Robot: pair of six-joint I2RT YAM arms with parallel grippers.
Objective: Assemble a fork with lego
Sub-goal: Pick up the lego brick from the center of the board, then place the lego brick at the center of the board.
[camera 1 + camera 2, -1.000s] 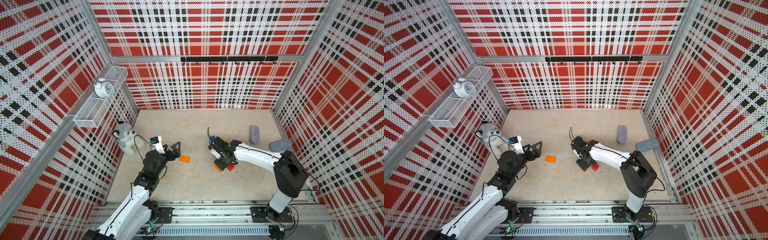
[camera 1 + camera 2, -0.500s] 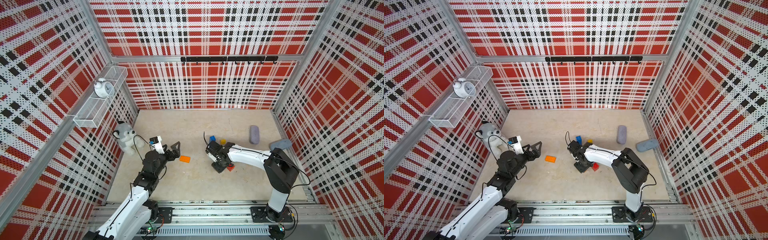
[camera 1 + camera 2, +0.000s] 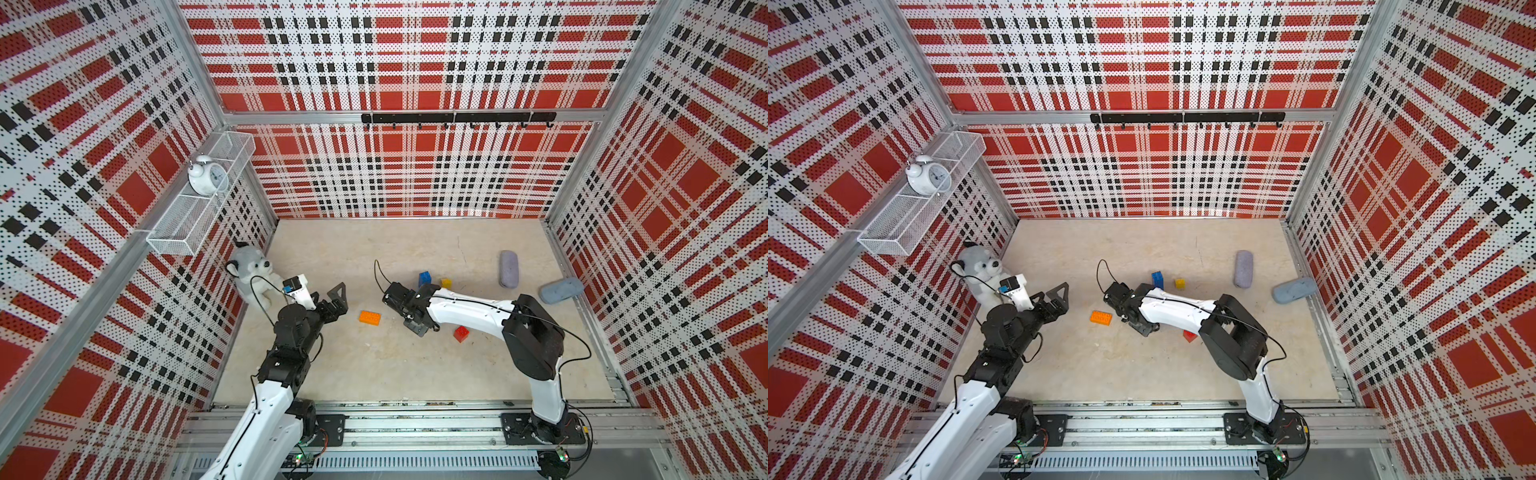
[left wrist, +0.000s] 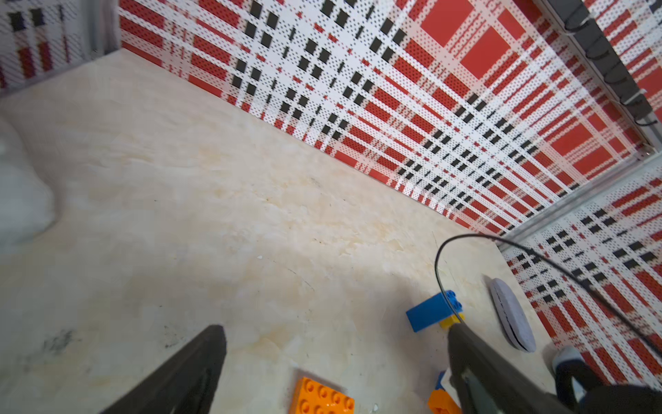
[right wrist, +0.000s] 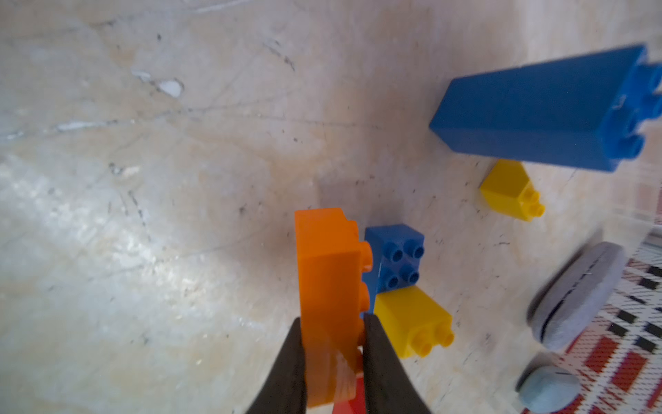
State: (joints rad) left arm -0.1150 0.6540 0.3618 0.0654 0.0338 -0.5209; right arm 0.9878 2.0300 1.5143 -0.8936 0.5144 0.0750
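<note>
At centre the right arm [image 3: 465,309] stretched low — right gripper [image 5: 331,324] clamped on an orange brick [image 5: 327,265] (left gripper [image 4: 333,331] hovered, jaws wide).

Bright even light, soft shadows; wrist-view edges blurred, perhaps motion.

White arms [image 3: 469,309], black joints [image 3: 532,340], thin black cables [image 3: 375,272].

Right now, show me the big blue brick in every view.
In a top view: big blue brick, mid-floor, beside a small yellow brick.
In a top view: same spot.
Left wrist: brick hiding most of the yellow one.
Right wrist: brick beside the yellow one.
Shared landmark: long grey case nearby.
</note>
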